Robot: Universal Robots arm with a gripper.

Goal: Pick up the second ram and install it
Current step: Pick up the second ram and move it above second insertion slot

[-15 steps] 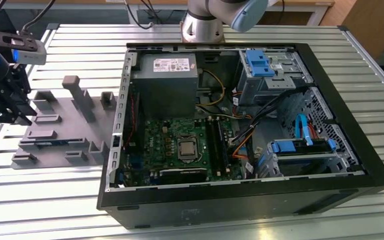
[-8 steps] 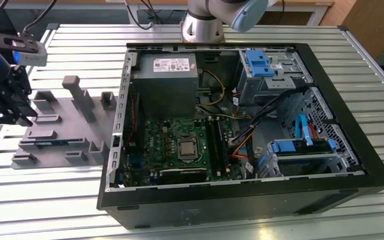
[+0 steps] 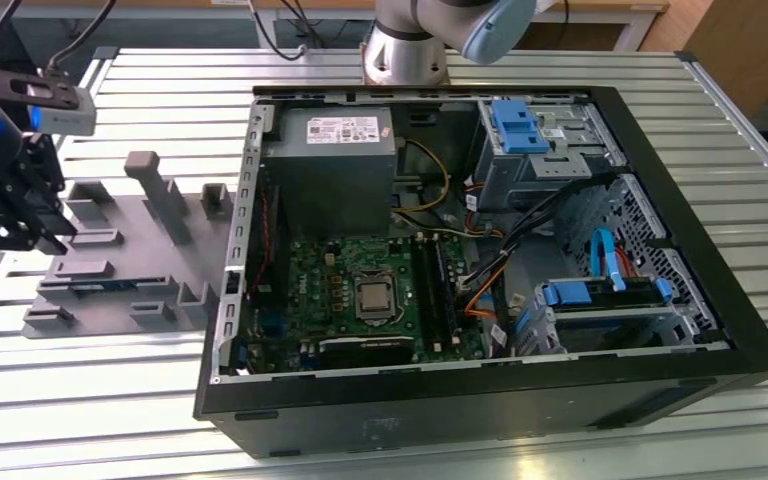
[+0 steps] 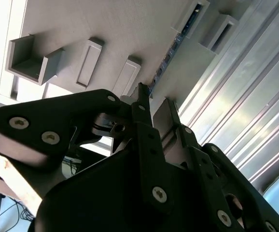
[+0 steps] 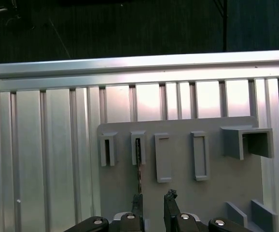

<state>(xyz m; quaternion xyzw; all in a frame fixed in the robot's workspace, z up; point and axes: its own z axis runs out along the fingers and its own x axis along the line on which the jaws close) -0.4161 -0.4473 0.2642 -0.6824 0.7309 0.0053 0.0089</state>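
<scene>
My gripper [image 5: 154,199] hangs over the gray holder [image 5: 216,193], fingers [image 5: 171,199] slightly apart and gripping nothing, with the second ram [image 5: 139,169] resting in its slot near them.

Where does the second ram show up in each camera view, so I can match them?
Exterior view: the second ram lies on edge in the grey holder plate, at the exterior view's left, beside the computer case.
First wrist view: a thin dark edge running from a slot to the open gripper.
Second wrist view: a thin dark strip just past the gripper's tips.
Shared landmark: the grey holder plate.
</scene>
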